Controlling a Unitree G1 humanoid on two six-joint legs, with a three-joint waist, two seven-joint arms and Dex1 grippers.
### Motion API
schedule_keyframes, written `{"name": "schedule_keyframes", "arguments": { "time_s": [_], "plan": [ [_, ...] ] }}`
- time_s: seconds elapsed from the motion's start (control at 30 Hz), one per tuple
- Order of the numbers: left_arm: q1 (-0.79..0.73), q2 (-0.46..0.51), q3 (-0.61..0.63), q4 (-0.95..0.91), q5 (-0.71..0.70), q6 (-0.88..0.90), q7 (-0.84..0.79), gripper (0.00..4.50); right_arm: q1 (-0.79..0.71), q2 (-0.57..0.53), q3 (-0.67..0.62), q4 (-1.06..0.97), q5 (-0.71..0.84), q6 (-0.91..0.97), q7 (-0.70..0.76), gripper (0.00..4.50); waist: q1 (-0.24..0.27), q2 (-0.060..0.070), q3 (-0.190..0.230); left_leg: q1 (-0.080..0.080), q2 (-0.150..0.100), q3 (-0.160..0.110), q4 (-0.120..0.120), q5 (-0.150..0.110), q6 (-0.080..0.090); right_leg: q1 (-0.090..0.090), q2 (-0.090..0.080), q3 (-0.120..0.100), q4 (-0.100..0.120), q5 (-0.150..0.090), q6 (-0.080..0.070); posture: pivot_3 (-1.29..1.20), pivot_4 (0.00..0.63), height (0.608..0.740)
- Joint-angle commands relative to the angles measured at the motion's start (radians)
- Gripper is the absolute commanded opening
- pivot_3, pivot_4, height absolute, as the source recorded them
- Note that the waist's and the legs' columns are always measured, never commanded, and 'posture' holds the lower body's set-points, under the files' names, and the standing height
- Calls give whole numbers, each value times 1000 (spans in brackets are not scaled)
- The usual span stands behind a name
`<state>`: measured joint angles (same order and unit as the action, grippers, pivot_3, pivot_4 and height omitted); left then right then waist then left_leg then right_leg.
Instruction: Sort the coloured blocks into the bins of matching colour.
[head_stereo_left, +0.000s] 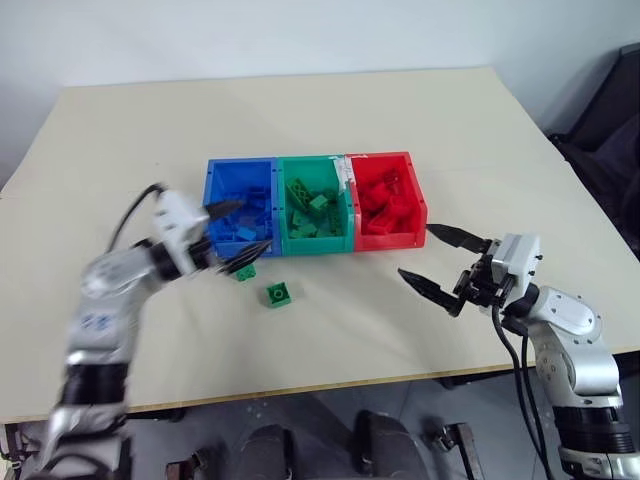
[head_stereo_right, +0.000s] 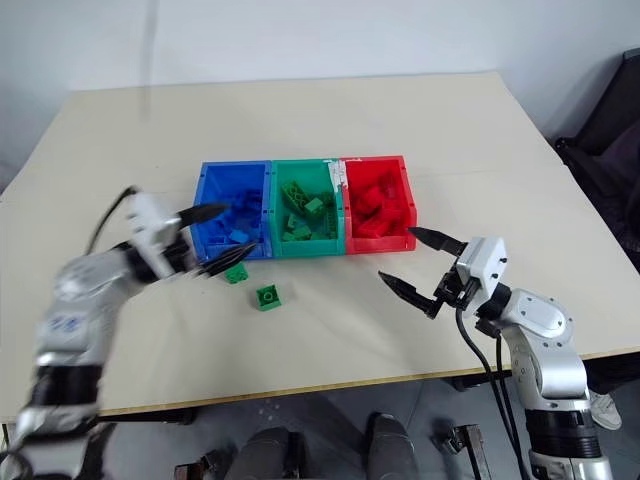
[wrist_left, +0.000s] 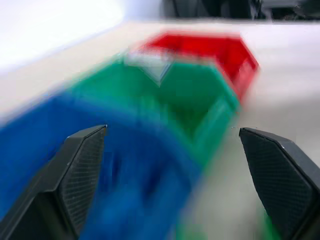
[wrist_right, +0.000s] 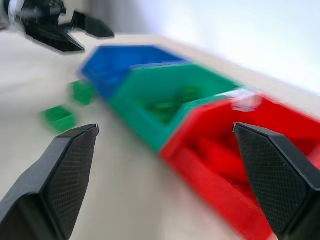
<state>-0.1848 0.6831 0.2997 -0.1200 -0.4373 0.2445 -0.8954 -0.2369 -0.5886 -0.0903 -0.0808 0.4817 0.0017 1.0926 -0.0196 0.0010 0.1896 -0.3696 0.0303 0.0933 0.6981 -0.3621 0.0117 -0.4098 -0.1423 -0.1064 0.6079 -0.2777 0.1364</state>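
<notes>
L gripper (head_stereo_left: 238, 227): jaws wide apart, nothing between, over front-left corner of blue bin (head_stereo_left: 240, 192). R gripper (head_stereo_left: 440, 262): jaws wide, empty, just off red bin's (head_stereo_left: 388, 198) front-right corner, above table (head_stereo_left: 300, 110). Bins joined in a row, blue / green bin (head_stereo_left: 314, 205) / red, blocks inside each. Two green blocks on table in front: one (head_stereo_left: 244, 270) near blue bin's front wall, other (head_stereo_left: 279, 294) further out.

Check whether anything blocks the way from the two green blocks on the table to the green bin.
Nothing visible does. Both green blocks lie on bare table just in front of the bins. The green bin is open-topped. The open left gripper hovers at the blue bin, beside the nearer block, not across the route.
</notes>
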Motion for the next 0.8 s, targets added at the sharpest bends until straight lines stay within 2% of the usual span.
{"name": "schedule_keyframes", "arguments": {
  "time_s": [0.03,0.17,0.33,0.43,0.57,0.8],
  "plan": [
    [167,36,146,-79,-16,-40,-19,4487,-59,-35,55,51,4,1,138,4500,4,0,0,0,0,0,0,0,0,0,0,0,0,0,0,0,150,740],
    [350,34,256,-53,4,-111,-28,4487,-119,-52,114,97,0,17,251,4500,20,0,0,0,0,0,2,-1,1,1,-2,0,0,0,1,0,150,740],
    [413,30,231,-120,6,-117,-19,4487,-162,-45,133,157,-21,-3,298,4500,35,-1,0,0,0,0,2,-1,2,0,-5,-1,2,0,0,0,150,740],
    [385,36,163,-200,-30,-36,-8,4487,-172,-45,125,175,-27,-7,301,4500,36,-1,0,0,0,0,2,-1,2,0,-5,-1,2,0,0,0,150,740],
    [224,47,-41,-292,-10,95,26,4487,-135,-67,100,156,-32,-7,282,4500,44,-1,0,0,-2,0,2,-1,1,0,-5,-1,3,0,0,0,150,740],
    [-16,45,-354,-244,151,266,92,4487,-14,-105,49,40,-22,20,222,4500,35,-1,-1,0,-3,2,1,-1,1,0,-3,-1,2,1,1,0,150,740]
  ]
}}
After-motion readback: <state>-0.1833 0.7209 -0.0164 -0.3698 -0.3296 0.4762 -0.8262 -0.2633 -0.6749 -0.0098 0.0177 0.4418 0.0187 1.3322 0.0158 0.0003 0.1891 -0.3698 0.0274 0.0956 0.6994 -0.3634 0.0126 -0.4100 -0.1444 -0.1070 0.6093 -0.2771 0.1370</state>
